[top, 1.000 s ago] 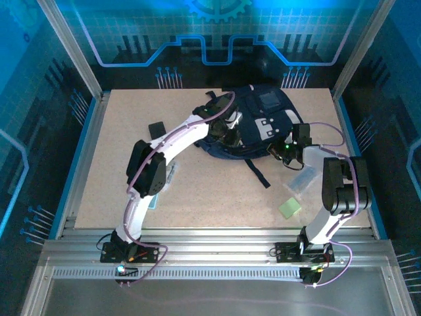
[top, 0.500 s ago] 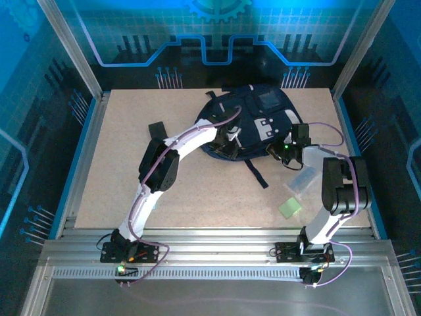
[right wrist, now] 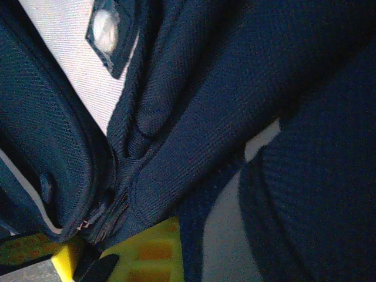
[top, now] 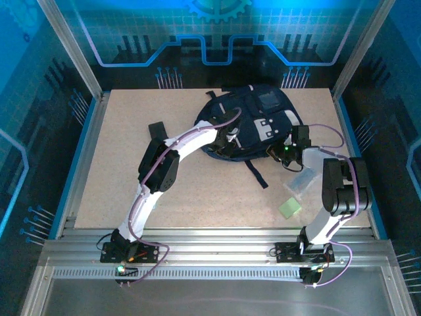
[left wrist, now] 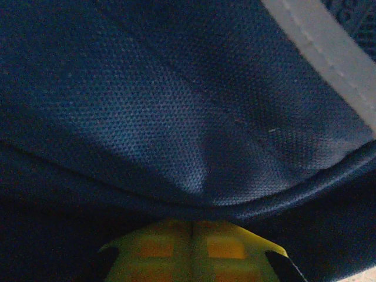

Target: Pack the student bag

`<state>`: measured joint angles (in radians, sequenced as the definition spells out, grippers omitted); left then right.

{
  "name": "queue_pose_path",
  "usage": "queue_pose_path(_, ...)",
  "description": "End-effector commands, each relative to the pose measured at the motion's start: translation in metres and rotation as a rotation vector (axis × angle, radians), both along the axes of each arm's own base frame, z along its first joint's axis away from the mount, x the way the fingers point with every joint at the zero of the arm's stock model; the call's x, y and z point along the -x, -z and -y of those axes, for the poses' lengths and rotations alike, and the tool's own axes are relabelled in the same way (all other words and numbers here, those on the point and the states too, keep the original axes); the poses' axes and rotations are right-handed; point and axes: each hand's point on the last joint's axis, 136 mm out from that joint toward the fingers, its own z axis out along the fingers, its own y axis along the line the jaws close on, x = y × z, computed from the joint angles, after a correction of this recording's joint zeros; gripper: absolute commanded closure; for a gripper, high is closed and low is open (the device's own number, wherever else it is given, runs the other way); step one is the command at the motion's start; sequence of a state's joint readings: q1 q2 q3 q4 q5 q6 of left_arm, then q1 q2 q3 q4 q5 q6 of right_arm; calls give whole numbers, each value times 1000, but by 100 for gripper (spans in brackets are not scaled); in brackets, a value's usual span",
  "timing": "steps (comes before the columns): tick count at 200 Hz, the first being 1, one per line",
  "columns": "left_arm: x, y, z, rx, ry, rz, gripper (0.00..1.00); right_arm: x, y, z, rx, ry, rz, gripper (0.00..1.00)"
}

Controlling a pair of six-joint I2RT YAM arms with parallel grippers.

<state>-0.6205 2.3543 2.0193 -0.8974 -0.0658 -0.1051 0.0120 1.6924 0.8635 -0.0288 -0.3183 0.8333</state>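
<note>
The student bag (top: 260, 118), a dark navy backpack with grey patches, lies at the back middle of the table. My left gripper (top: 230, 139) sits at the bag's front left edge. In the left wrist view its yellow fingers (left wrist: 229, 252) are pressed together, shut at the navy hem of the student bag (left wrist: 176, 117) that crosses their tips. My right gripper (top: 283, 149) is at the bag's front right edge. There it (right wrist: 108, 238) is shut on a fold of the student bag (right wrist: 194, 135) beside a zip.
A small black case (top: 156, 130) lies left of the bag. A dark strap (top: 257, 174) trails toward the front. A clear packet (top: 302, 179) and a green pad (top: 289, 208) lie front right, beside the right arm. Metal posts and blue walls ring the table.
My left arm has lowered and its gripper, open before, has closed at the front left edge. The bag's left side has settled lower. The right arm has stayed put.
</note>
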Motion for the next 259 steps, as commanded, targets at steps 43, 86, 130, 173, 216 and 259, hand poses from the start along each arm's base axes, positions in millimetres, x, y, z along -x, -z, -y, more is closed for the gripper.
queue_pose_path(43, -5, -18, -95, -168, -129, -49, 100, -2, -17, 39, 90, 129, 80, 100)
queue_pose_path(86, -7, -18, -125, -190, -193, -64, 100, -9, -27, 49, 110, 153, 104, 100)
queue_pose_path(130, 10, -50, -82, 90, -212, -109, 100, -30, -32, 50, 109, 153, 110, 100)
queue_pose_path(173, 32, -97, -17, 359, -154, -108, 100, -47, -45, 48, 108, 127, 111, 77)
queue_pose_path(216, 28, -112, 18, 473, -146, -100, 100, -24, -77, 35, 48, 75, 124, 35)
queue_pose_path(259, 17, -131, 42, 576, -150, -59, 100, 8, -106, -2, -97, 3, 154, 35)
